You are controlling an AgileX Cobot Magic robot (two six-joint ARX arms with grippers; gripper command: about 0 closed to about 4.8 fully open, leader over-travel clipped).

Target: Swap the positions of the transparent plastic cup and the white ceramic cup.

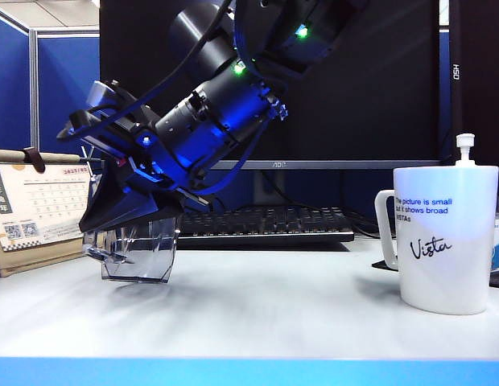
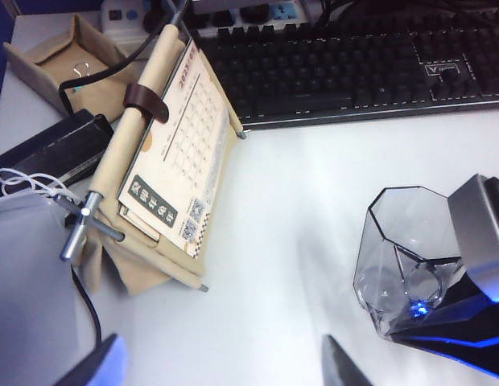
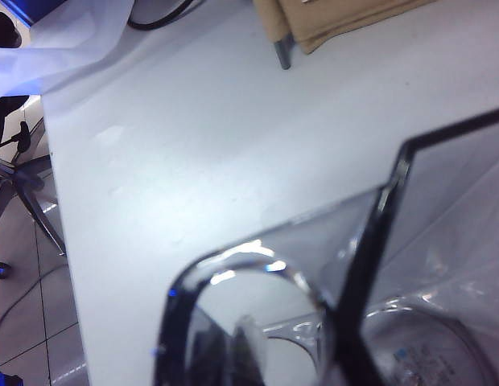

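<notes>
The white worktop (image 1: 257, 305) carries both cups well apart. The right arm reaches across to nine o'clock in the exterior view, and its tool (image 1: 141, 213) is clamped on the handle of the transparent plastic cup (image 1: 137, 253), which tilts with its base low against the surface. The white ceramic cup (image 1: 443, 237) stands upright at three o'clock, handle turned toward the middle, a pump bottle (image 1: 465, 151) just behind it. The keyboard (image 1: 265, 223) lies at twelve, the desk calendar (image 1: 36, 213) beside the held cup. The left tool (image 2: 225, 362) hangs with jaws wide apart, holding nothing, the plastic cup (image 2: 402, 257) nearer it than the mug. I judge the open stretch between the cups is unobstructed.
</notes>
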